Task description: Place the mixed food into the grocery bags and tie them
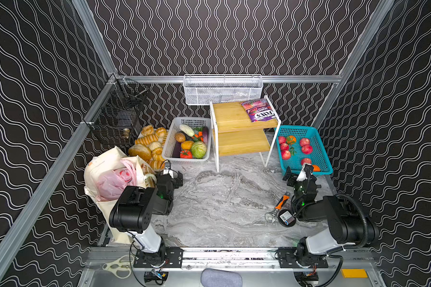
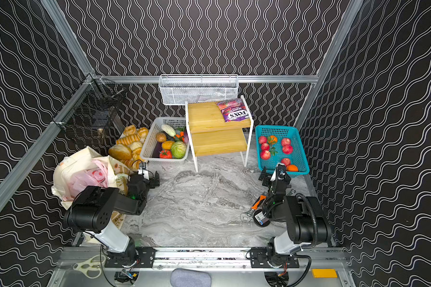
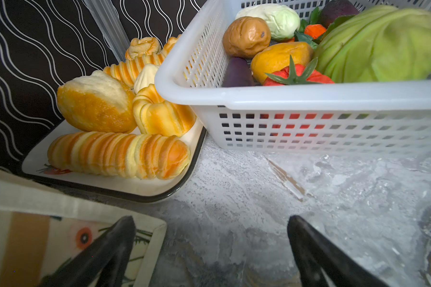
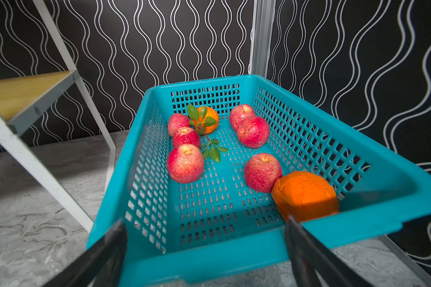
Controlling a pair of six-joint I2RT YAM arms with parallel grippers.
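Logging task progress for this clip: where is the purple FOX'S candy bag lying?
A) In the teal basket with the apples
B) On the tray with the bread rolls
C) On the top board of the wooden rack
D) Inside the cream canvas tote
C: in both top views the FOX'S candy bag lies flat on the top board of the wooden rack, at its back right corner, not yet bagged.

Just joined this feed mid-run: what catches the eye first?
The teal basket of red apples and oranges at the back right, and the white basket of vegetables left of the wooden rack. A purple FOX'S bag lies on the rack's top shelf; a cream tote holding a pink plastic bag slumps at the left.
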